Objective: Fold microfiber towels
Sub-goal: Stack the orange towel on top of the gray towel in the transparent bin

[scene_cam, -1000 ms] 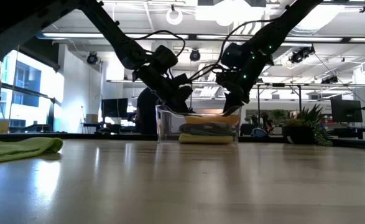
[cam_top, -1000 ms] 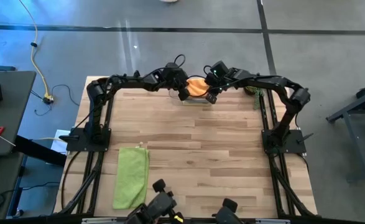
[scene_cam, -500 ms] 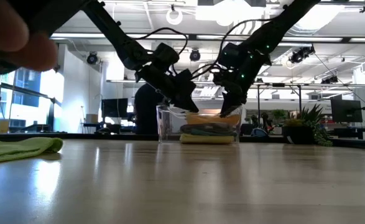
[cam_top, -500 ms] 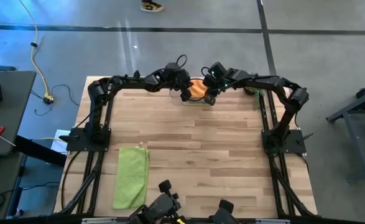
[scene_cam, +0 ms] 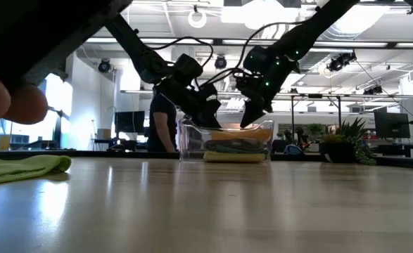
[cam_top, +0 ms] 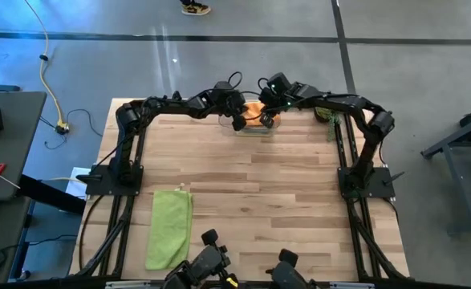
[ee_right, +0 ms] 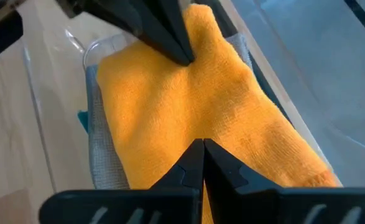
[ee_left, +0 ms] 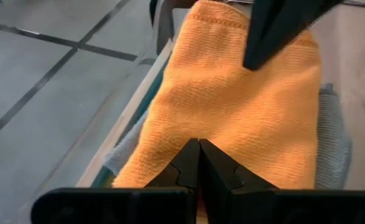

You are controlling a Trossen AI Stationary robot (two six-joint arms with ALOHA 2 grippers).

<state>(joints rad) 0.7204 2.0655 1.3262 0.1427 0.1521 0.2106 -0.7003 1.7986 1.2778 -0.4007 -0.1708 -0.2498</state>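
Two robot arms were seen, each with one gripper: the left gripper (cam_top: 240, 123) and the right gripper (cam_top: 267, 120). One clear bin (scene_cam: 192, 140) was counted. Five towels were made out: one orange towel (ee_left: 244, 106), one grey towel (ee_left: 334, 143), one teal towel (ee_right: 83, 118), one yellow towel (scene_cam: 234, 157) and one lime green towel (cam_top: 169, 228). One person (scene_cam: 160, 123) was seen beyond the table.

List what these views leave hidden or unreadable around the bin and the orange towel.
- High view: the clear bin is mostly covered by both arms.
- Low view: the towels under the orange towel are dim through the bin wall; their colours are hard to tell.
- Left wrist view: whether the left gripper pinches cloth is hidden by its own fingers.
- Right wrist view: the same holds for the right gripper.
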